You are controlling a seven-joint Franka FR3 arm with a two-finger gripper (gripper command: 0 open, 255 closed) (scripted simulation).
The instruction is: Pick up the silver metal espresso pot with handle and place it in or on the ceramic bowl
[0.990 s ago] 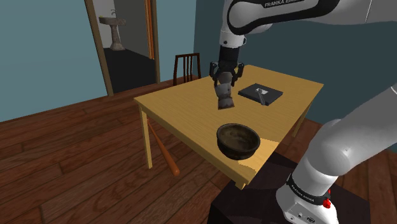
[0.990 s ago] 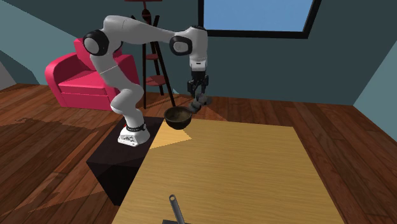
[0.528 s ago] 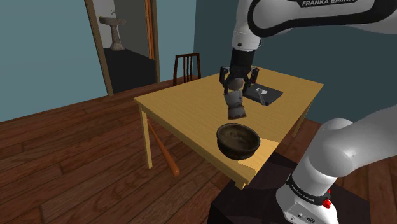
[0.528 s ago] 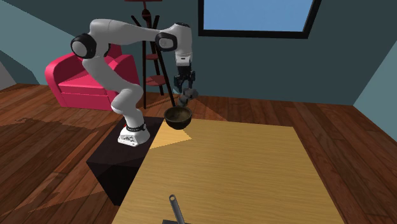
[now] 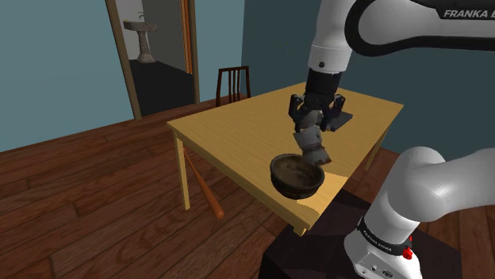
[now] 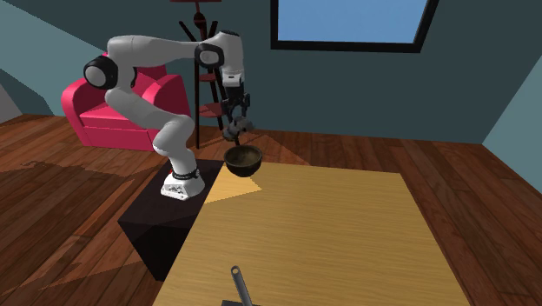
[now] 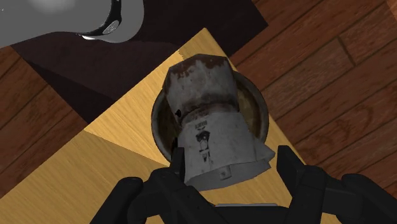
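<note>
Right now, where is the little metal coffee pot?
The pot hangs in the end effector, just above the dark bowl on the table corner by the stand, right of centre in the shoulder view.

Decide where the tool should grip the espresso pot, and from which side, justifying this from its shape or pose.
Grip the espresso pot by its upper body, coming from above, as the tool does here. The faceted body likely offers flat opposing faces, and the pot hangs base-down, slightly tilted, over the bowl, ready to lower in.
</note>
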